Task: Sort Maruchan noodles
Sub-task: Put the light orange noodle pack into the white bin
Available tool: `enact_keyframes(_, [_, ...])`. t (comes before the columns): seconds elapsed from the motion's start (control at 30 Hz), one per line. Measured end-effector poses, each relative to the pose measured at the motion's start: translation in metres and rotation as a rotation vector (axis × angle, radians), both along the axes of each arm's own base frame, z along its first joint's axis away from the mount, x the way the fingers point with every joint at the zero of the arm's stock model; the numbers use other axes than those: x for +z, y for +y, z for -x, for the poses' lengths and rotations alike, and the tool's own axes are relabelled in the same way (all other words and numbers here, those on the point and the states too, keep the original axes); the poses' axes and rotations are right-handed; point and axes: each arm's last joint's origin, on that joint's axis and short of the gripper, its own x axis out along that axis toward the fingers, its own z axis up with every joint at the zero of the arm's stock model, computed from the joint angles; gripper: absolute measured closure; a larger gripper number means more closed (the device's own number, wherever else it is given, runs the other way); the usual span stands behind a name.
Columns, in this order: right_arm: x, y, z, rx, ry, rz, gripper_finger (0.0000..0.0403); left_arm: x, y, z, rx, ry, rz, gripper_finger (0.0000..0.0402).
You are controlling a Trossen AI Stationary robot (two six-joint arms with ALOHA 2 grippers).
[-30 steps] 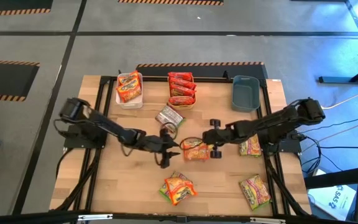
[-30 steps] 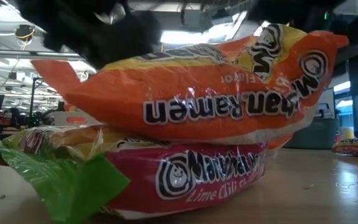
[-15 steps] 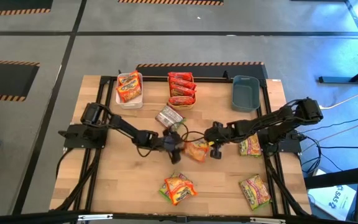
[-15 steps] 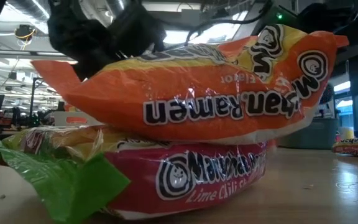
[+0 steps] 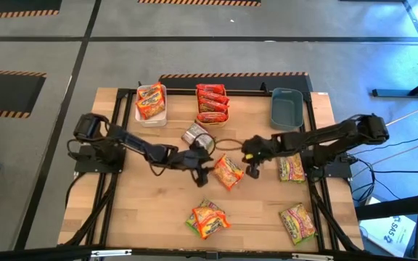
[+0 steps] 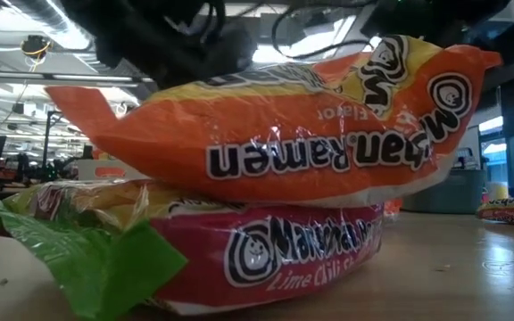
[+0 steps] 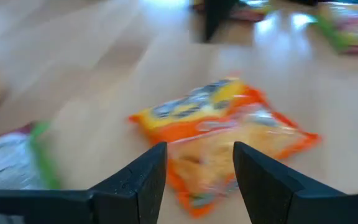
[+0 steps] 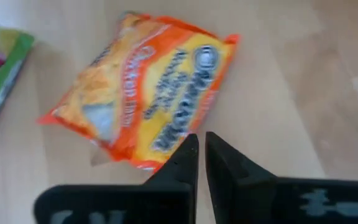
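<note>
Sorting partly complete. At the table's 12 o'clock edge, the white bin (image 5: 151, 103) at 11 o'clock holds orange packets; the middle bin (image 5: 212, 104) holds red packets, apparently three, though the stack is hard to count; the grey-blue bin (image 5: 287, 107) at 1 o'clock is empty.

Unsorted: an orange-yellow packet (image 5: 228, 172) lying flat at the table's centre, a silvery packet (image 5: 197, 135) just toward 11 o'clock of it, a stacked pair (image 5: 207, 220) at 6 o'clock, and green-edged packets at 3 o'clock (image 5: 292, 170) and 5 o'clock (image 5: 297, 221).

The left gripper (image 5: 204, 172) hangs over the central packet's 9 o'clock end, fingers (image 7: 146, 176) parted and empty. The right gripper (image 5: 251, 161) hovers at its 2 o'clock corner, fingers pressed together, holding nothing.
</note>
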Motion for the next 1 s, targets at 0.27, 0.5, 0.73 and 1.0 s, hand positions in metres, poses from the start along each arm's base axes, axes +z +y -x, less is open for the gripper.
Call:
enact_keyframes(0.27, [-0.003, -0.033, -0.003, -0.044, -0.02, -0.202, 0.0289, -0.015, -0.032, -0.005, -0.101, -0.055, -0.045, 0.0223])
enact_keyframes(0.5, [-0.022, -0.045, -0.015, -0.058, -0.009, -0.343, 0.0133, -0.046, -0.036, -0.013, -0.087, -0.039, -0.036, 0.0223])
enact_keyframes(0.73, [-0.047, -0.044, -0.026, -0.038, 0.035, -0.458, 0.007, -0.075, -0.036, -0.013, -0.07, 0.033, -0.027, 0.0223])
enact_keyframes(1.0, [-0.061, -0.043, -0.037, -0.003, 0.006, -0.564, 0.0081, -0.09, -0.036, -0.015, -0.047, 0.042, -0.018, 0.0223])
